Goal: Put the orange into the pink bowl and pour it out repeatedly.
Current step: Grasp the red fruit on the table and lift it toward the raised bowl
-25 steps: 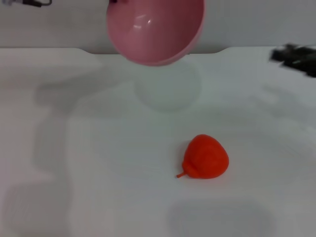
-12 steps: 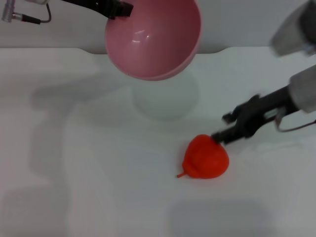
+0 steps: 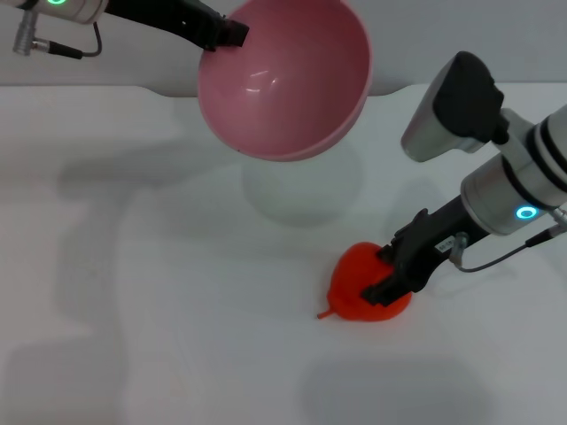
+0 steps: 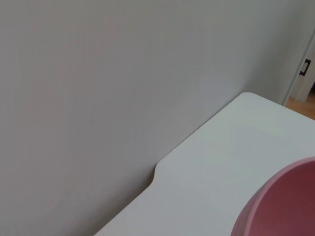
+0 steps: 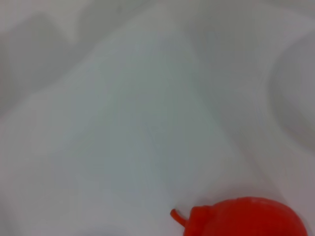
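Now that the right hand (image 3: 390,282) has swung in and straddles the orange (image 3: 354,282) lying on the white surface (image 3: 177,336), fingers apparently closing, pickup looks imminent; the left hand (image 3: 232,34) grips the pink bowl (image 3: 283,75) aloft, empty.

A: What colour is the bowl (image 3: 288,84)?
B: Glossy pink, plain, with no pattern, a paler highlight inside.
A: And the orange (image 3: 359,279)?
B: Bright orange-red all over, stem nub included.
A: The table (image 3: 177,310)?
B: White, with soft grey shadows.
A: The grippers?
B: Both the left gripper (image 3: 221,34) and right gripper (image 3: 390,279) are black; the right arm (image 3: 509,190) is silver-white with a cyan ring light.
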`<state>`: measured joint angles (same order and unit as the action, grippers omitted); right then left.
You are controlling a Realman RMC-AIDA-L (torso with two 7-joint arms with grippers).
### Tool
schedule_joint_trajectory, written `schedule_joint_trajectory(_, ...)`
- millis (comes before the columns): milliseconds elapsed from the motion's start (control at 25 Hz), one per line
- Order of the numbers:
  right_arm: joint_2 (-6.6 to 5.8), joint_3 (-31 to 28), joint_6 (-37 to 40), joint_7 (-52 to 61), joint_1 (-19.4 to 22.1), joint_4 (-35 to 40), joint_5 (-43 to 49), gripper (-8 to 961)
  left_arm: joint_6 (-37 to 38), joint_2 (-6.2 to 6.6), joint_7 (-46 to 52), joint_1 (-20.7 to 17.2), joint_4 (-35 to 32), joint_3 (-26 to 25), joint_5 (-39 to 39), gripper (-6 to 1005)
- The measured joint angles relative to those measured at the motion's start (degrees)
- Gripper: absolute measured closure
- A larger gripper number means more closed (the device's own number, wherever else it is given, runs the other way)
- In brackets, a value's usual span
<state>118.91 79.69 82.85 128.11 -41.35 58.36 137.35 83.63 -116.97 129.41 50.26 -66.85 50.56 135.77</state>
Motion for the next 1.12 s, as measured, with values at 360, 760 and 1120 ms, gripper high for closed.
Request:
schedule_joint_trajectory(360, 0.07, 5.7, -5.3, 2.9, -0.2, -0.5, 0.9, 408, 0.2, -0.37, 0.0, -0.5, -0.2, 0.0, -0.1, 955)
schedule_joint_trajectory(760, 0.12, 9.8, -8.1, 4.2, 0.6, -0.4, 2.5, 416, 0.3, -0.47, 0.0, -1.5, -0.2, 0.0, -0.2, 955)
schedule_joint_trajectory(1120, 0.14, 10.3, -8.2, 4.5, 1.6, 1.6, 2.6, 580, 0.5, -0.56, 0.0, -2.1, -0.2, 0.0, -0.3, 956)
